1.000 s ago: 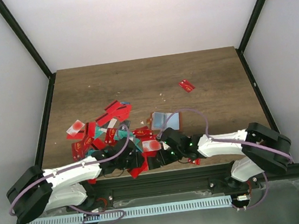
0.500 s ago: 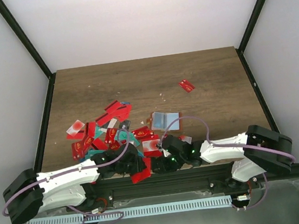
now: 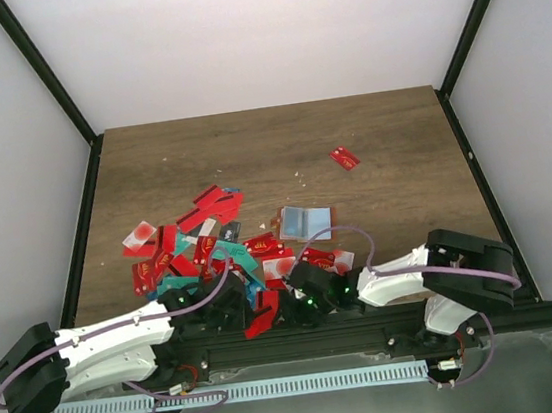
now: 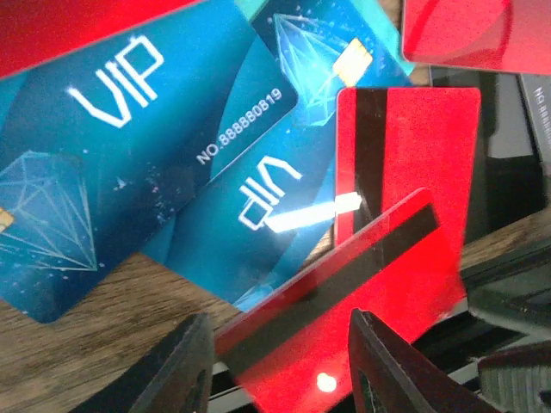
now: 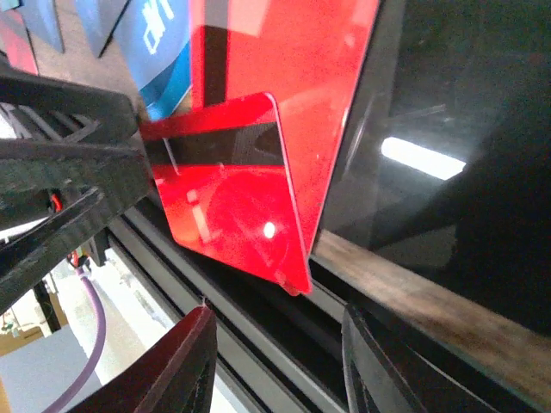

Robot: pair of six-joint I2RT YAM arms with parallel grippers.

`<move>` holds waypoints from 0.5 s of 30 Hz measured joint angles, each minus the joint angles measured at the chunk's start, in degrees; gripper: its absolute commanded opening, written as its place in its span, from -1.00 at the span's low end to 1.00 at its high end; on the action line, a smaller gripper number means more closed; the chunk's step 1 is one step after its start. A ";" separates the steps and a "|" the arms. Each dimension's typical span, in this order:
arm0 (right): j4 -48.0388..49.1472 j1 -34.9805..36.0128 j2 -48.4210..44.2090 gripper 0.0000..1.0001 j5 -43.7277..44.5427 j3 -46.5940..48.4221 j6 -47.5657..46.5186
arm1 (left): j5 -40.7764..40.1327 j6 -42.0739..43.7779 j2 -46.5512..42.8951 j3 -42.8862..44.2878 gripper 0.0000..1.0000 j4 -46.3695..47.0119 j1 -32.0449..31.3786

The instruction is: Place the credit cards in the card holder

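Credit cards (image 3: 195, 242), mostly red with some teal, lie heaped at the table's front left. The card holder (image 3: 306, 223) lies open behind the grippers, pale blue side up, with no gripper on it. One red card (image 3: 262, 314) with a black stripe juts over the near table edge. My left gripper (image 3: 240, 310) is over it. In the left wrist view its jaws (image 4: 280, 325) stand apart across that red card (image 4: 370, 284). My right gripper (image 3: 291, 310) is open just below the edge. The red card's (image 5: 232, 198) corner hangs above its empty gap (image 5: 277, 317).
Blue VIP cards (image 4: 129, 146) lie beside the red card, and a second red card (image 4: 405, 146) lies under it. A lone red card (image 3: 345, 158) sits far back right. The black frame rail (image 5: 258, 344) runs right below the table edge (image 5: 430, 301).
Both grippers have come toward the near table edge, the right one moving left. The striped red card now juts further over the edge. The left jaws narrowed slightly; the right widened.
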 measured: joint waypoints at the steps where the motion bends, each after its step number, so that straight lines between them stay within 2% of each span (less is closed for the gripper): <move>1: 0.66 0.04 0.68 -0.15 0.17 -0.07 0.59 | 0.39 0.02 0.04 -0.66 -0.11 0.31 0.00; 11: 7.50 0.33 3.63 -0.15 1.27 -2.05 5.77 | 1.64 0.20 2.78 -1.53 -0.19 7.32 0.00; 15: 10.84 0.31 4.31 -0.23 1.46 -3.26 7.43 | 1.88 0.20 2.75 -1.92 -0.20 8.46 0.00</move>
